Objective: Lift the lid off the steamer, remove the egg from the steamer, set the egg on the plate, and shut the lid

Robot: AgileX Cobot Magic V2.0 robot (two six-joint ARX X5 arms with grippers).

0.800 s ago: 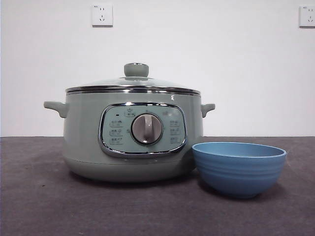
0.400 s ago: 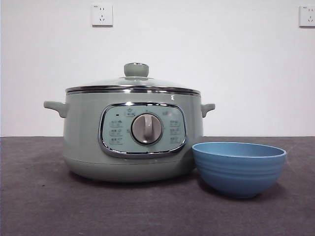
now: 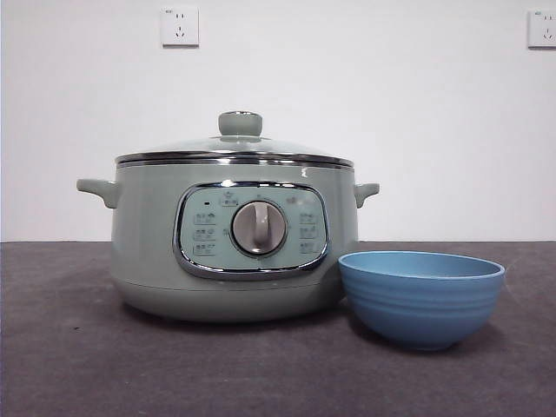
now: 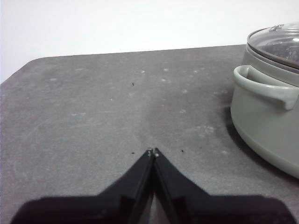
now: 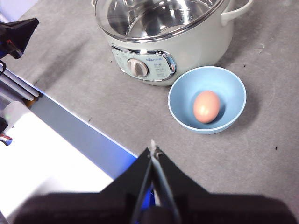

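Looks finished: egg [image 5: 206,106] in plate [image 5: 207,99] beside steamer [image 3: 234,243], lid [image 3: 234,148] on. Left gripper [image 4: 153,152] and right gripper [image 5: 153,148] jaws closed, empty, clear above bench [image 3: 69,347]. No further move apparently needed.

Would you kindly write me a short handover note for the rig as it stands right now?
Left hand: shut, empty, over bare table beside the pale green round steamer.
Right hand: shut, empty, held high in front of the sky-blue round bowl.
Brown egg lies in the bowl. Clear glass lid with green knob sits on the steamer.
Done: all steps appear complete. Left: nothing visible.
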